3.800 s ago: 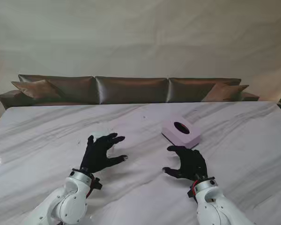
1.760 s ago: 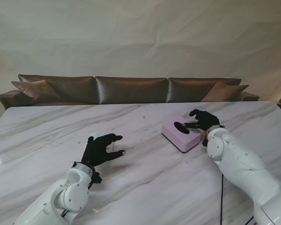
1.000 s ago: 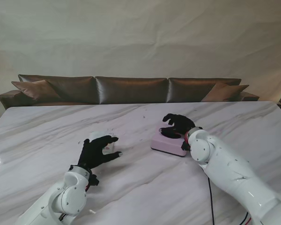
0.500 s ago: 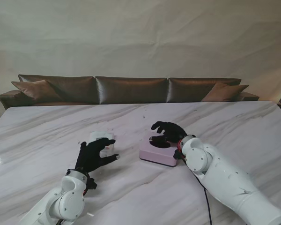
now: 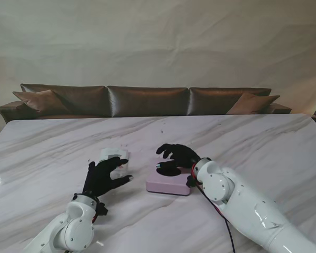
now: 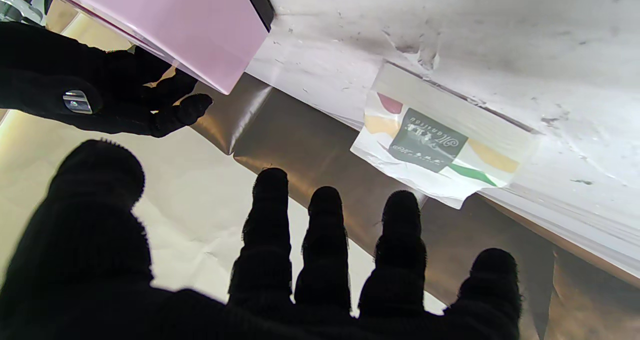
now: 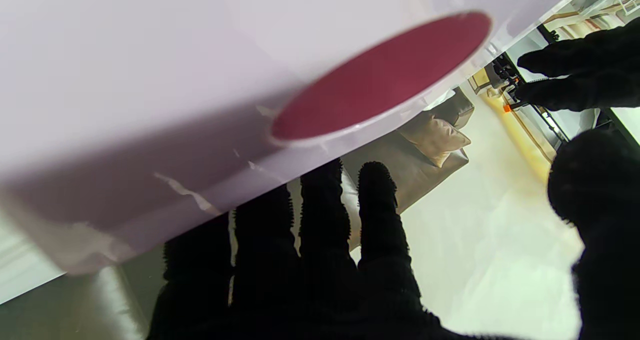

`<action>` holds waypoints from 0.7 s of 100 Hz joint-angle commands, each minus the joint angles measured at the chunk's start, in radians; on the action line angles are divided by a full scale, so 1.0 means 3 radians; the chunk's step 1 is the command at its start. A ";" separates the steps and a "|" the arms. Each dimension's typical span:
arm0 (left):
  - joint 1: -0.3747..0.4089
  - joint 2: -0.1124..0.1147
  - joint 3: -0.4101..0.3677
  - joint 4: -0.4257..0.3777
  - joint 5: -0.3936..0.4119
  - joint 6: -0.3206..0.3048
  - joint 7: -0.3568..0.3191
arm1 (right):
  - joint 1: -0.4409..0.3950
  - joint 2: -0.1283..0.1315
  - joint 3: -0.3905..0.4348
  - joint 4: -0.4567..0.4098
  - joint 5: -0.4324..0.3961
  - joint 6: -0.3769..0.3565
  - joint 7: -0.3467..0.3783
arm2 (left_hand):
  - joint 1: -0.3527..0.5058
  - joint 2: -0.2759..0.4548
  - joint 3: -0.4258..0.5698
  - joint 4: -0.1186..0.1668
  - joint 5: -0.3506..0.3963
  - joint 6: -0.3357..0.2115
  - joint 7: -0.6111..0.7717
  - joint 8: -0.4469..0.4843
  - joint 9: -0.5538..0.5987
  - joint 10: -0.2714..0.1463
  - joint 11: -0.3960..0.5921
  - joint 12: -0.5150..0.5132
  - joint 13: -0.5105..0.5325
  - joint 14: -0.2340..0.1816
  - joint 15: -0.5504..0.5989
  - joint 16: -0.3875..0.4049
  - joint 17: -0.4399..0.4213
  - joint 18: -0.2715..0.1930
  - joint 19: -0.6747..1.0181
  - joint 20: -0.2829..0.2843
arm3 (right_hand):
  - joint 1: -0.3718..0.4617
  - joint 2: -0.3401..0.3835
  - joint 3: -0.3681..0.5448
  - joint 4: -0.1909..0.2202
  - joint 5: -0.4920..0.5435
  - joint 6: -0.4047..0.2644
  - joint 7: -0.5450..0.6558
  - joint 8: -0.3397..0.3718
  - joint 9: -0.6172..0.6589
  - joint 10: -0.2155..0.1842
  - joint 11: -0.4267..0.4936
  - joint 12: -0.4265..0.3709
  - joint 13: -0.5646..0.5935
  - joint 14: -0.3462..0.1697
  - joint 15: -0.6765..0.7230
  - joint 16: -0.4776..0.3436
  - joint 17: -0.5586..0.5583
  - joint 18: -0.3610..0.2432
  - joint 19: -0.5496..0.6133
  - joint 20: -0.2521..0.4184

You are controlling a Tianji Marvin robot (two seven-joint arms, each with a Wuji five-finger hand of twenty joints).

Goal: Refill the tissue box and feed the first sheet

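Your right hand (image 5: 178, 156) rests fingers-spread on top of the pink tissue box (image 5: 168, 182) at mid-table; whether it truly grips, you cannot tell. Your left hand (image 5: 102, 176) hovers with fingers apart, holding nothing, just nearer than the tissue pack (image 5: 114, 155).

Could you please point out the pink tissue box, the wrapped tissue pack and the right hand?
pink tissue box (image 5: 166, 185): stand view, on its near side wall.
wrapped tissue pack (image 6: 430, 140): left wrist view, on the green printed label.
right hand (image 5: 178, 156): stand view, on the back of the black glove.
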 commanded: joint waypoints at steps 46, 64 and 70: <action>0.0141 -0.0010 -0.0068 -0.0171 0.0024 -0.0034 -0.0012 | -0.0492 0.0174 0.0416 -0.0983 -0.0712 0.0342 0.0096 | -0.0004 0.0113 -0.0005 0.0091 0.0025 0.0034 0.0047 0.0049 0.0070 0.0055 0.0043 0.0039 0.0071 0.0000 -0.0041 0.0021 -0.0022 -0.0090 0.2853 0.0034 | -0.0168 0.0056 0.0073 0.0013 0.0189 -0.0449 -0.0267 0.0077 -0.0423 -0.0155 -0.0255 -0.0156 -0.0777 -0.0157 -0.0212 -0.0303 0.0101 -0.0330 0.0328 0.0279; 0.0213 -0.0008 -0.0105 -0.0248 0.0030 -0.0089 -0.0001 | -0.0738 0.0222 0.0512 -0.1291 -0.1103 0.0413 0.0007 | -0.0001 0.0112 -0.0005 0.0091 0.0027 0.0038 0.0047 0.0049 0.0081 0.0058 0.0044 0.0039 0.0077 0.0007 -0.0040 0.0022 -0.0025 -0.0086 0.2851 0.0033 | -0.0139 0.0030 0.0082 0.0041 0.0846 -0.0449 -0.0027 0.0203 0.0347 -0.0219 -0.0177 -0.0209 0.0137 -0.0284 -0.0016 -0.0298 0.1242 -0.0951 0.1653 0.0604; 0.0241 -0.0005 -0.0120 -0.0272 0.0036 -0.0108 -0.0001 | -0.0801 0.0242 0.0519 -0.1366 -0.1235 0.0454 0.0011 | -0.0003 0.0113 -0.0005 0.0091 0.0026 0.0036 0.0046 0.0049 0.0082 0.0056 0.0044 0.0038 0.0077 0.0003 -0.0042 0.0022 -0.0025 -0.0086 0.2851 0.0033 | -0.0169 0.0049 0.0087 0.0051 0.0918 -0.0410 -0.0040 0.0196 0.0458 -0.0199 -0.0224 -0.0226 0.0281 -0.0274 -0.0040 -0.0322 0.1504 -0.1127 0.1884 0.0584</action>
